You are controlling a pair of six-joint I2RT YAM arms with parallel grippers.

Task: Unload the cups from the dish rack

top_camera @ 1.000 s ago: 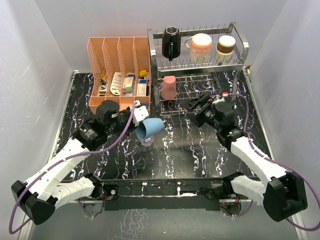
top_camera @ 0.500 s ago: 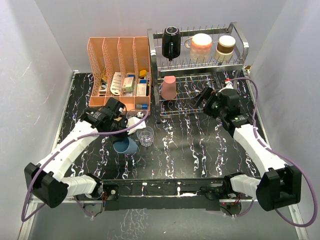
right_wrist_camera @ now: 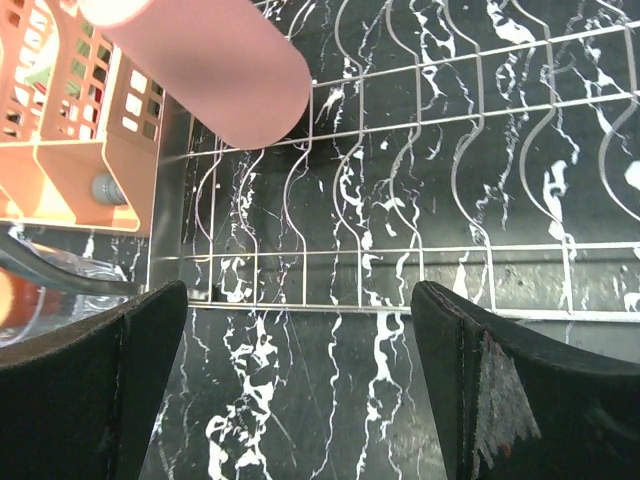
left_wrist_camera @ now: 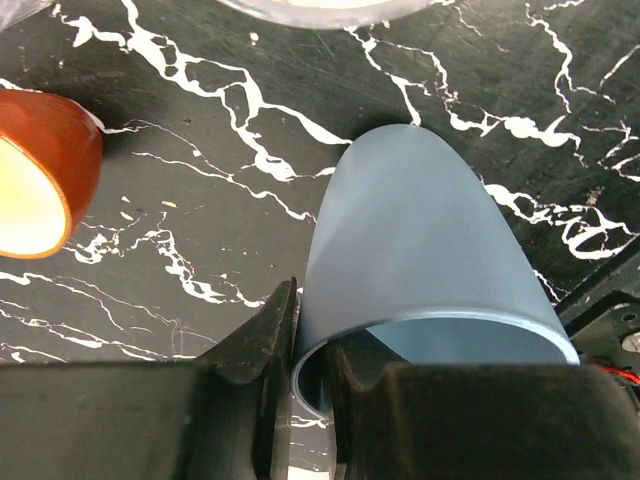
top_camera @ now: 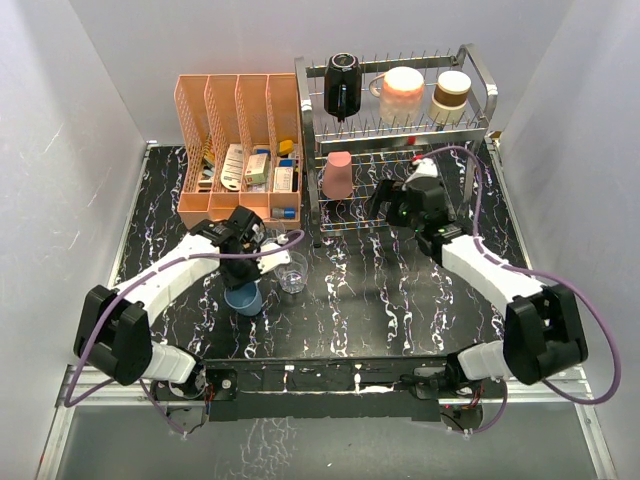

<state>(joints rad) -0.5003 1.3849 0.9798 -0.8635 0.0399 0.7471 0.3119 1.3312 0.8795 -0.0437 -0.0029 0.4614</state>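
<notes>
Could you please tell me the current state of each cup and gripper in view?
blue tumbler: upright, rim pinched by left gripper
clear glass: upright on table, free
pink tumbler: inverted on dish rack lower tier
black mug: on upper tier
peach mug: on upper tier
right gripper: open, empty, facing lower tier

— Anything to read here?
— Nothing legible. Printed patches on the small boxes [top_camera: 233,166] in the peach organizer [top_camera: 192,110], too small and blurred to make out.
— And close up, from the wrists?
— Plain blue tumbler [left_wrist_camera: 420,230], plain pink tumbler [right_wrist_camera: 200,60]; no lettering, brand or number.
</notes>
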